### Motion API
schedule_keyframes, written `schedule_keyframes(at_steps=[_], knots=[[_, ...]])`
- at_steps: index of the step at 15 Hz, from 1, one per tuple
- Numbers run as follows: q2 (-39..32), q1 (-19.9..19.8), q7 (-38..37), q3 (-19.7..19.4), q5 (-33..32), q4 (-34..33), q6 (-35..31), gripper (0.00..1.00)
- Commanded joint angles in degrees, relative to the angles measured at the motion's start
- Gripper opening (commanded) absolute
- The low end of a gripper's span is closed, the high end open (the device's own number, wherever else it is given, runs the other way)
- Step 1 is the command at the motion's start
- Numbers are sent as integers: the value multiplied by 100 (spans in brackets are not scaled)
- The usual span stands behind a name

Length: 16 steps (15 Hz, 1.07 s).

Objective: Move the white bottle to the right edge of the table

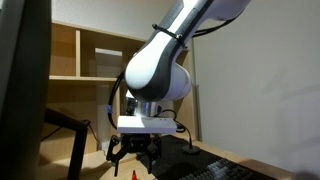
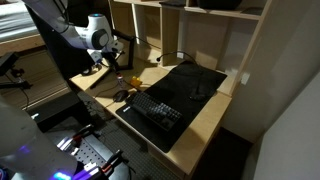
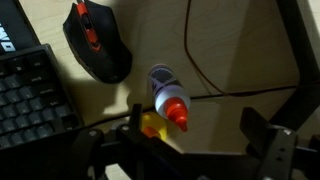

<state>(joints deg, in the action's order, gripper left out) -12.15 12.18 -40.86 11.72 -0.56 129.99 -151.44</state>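
Observation:
The white bottle (image 3: pixel 165 88) with its red pointed cap stands upright on the pale wooden table (image 3: pixel 230 45), seen from above in the wrist view. My gripper (image 3: pixel 195 135) is open and hovers above it. The bottle is near the left finger and nothing is held. In an exterior view the open gripper (image 1: pixel 133 152) hangs low, with the red cap tip (image 1: pixel 133 173) just below it. In an exterior view the gripper (image 2: pixel 112 62) is over the table's far left part (image 2: pixel 150 75); the bottle is small but visible just below it there.
A black mouse with red trim (image 3: pixel 97 40) lies near the bottle, with a black keyboard (image 3: pixel 30 100) beside it. A small yellow object (image 3: pixel 152 125) sits near the bottle. A cable (image 3: pixel 215 80) crosses the table. A light-wood cubby shelf (image 1: pixel 90 60) stands behind. A black mat (image 2: pixel 190 80) lies on the table.

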Motion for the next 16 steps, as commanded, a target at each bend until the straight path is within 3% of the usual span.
schedule_keyframes(at_steps=[1,6,7,11,16], knots=[[-198,224,-117,-235,-73,-66,-52,100],[-496,525,-638,-555,-455,-85,-213,100],[-308,433,-360,-456,-217,-2,-41,100],[-407,512,-499,-535,-302,-4,-132,100],[-498,860,-1358,-1033,-1270,-47,-308,100]])
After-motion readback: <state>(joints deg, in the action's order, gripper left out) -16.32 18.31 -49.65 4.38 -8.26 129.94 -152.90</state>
